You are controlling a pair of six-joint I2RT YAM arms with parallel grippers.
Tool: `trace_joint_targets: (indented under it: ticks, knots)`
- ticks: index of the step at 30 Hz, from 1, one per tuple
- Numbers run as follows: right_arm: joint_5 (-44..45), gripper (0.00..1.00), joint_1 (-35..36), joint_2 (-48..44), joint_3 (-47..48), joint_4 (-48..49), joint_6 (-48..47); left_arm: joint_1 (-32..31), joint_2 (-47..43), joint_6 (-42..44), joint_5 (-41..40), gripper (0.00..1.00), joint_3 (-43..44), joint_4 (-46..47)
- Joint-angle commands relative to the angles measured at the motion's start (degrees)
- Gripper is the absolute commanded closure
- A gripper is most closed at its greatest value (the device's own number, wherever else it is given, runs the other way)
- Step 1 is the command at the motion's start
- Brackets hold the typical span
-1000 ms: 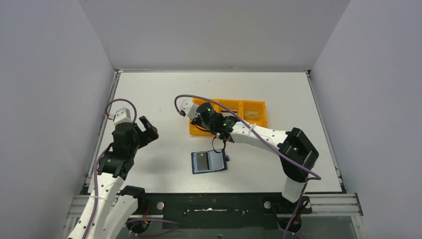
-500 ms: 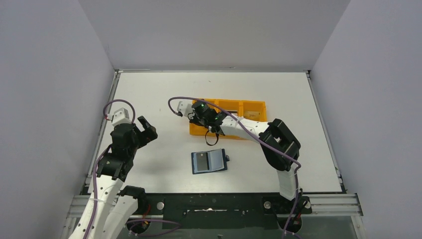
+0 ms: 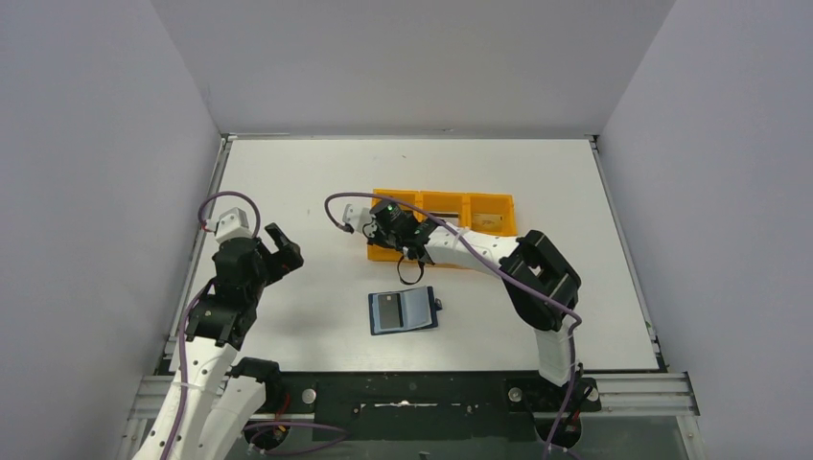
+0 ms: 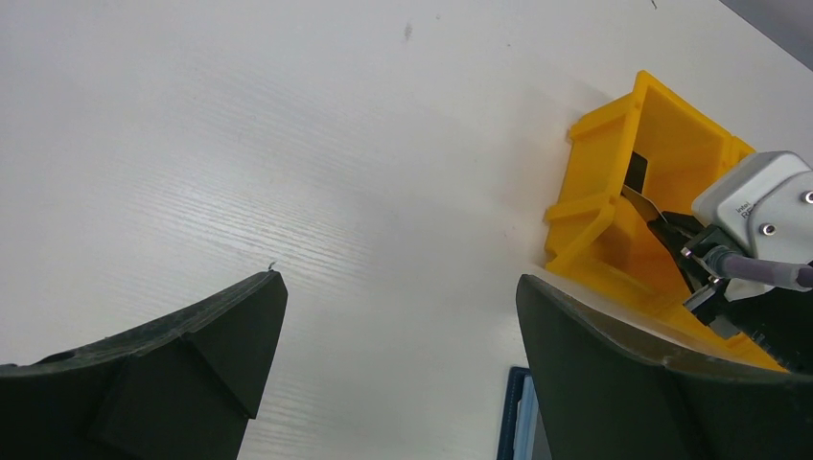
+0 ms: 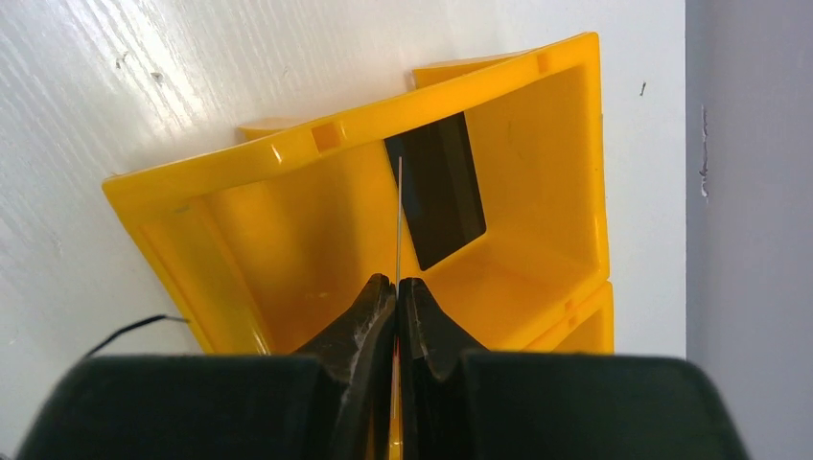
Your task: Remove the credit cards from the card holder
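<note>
Right gripper (image 5: pixel 397 287): pinched tight on a thin credit card (image 5: pixel 399 216), seen edge-on, over the end compartment of the orange tray (image 5: pixel 355 123).
Same compartment: a dark card (image 5: pixel 441 192) leaned on the wall.
Left gripper (image 4: pixel 398 283): spread wide, nothing held, above the table (image 4: pixel 288 144).
Card holder (image 3: pixel 403 310): lay open on the table, near the tray, clear of both grippers.

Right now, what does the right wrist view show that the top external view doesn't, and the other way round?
Only the right wrist view shows the right gripper shut on a thin card seen edge-on, and a dark card inside the compartment beneath it. Only the top external view shows the card holder lying open, the left gripper open and well apart from it, and a pale card in the right compartment. Both show the orange tray with the right gripper over its left end.
</note>
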Motion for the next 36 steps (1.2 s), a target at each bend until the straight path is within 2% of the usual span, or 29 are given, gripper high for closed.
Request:
trace_joint_targets:
  ticks: [1,17,25,36]
  knots:
    - [1.1,1.00,0.3,-4.9,-0.2,-0.8,0.1,0.4,0.2,1.1,0.3,0.07,0.7,3.1]
    - [-2.6,1.00,0.6,-9.2,-3.8,-3.7,3.6,0.5,0.9,1.1,0.3,0.08,0.7,2.9]
    - [0.1,1.00,-0.4,-5.4,0.0,-1.0,-2.3,0.5,1.2,1.2,0.4,0.08,0.7,2.9]
    - [-0.5,1.00,-2.8,1.9,4.7,3.4,-10.8,0.5,1.2,1.2,0.3,0.08,0.7,2.9]
